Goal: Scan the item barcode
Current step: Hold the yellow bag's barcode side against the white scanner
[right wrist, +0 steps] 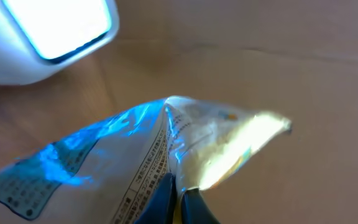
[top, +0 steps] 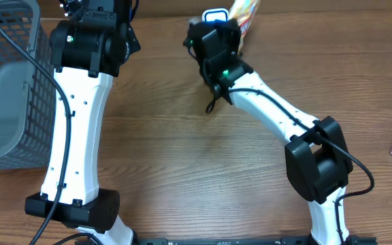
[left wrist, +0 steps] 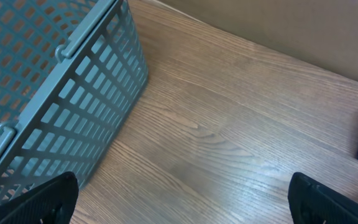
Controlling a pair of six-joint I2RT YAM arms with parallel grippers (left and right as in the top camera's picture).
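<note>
My right fingers (right wrist: 178, 200) clench the packet's (right wrist: 135, 155) edge, holding it just right of the lit scanner (right wrist: 48, 31). Left of the scanner, my left fingers (left wrist: 42, 199) hang released, spread wide and empty, with a basket (left wrist: 73, 93) further left.

Three cameras, overlapping views

Overhead looks straight down on the whole table (top: 182, 156). Left wrist slants low at the basket (left wrist: 61, 93), which overhead also shows at the left edge. Right wrist sits close on the packet (right wrist: 135, 155) and scanner (right wrist: 48, 31), which overhead shows at the far edge.
</note>
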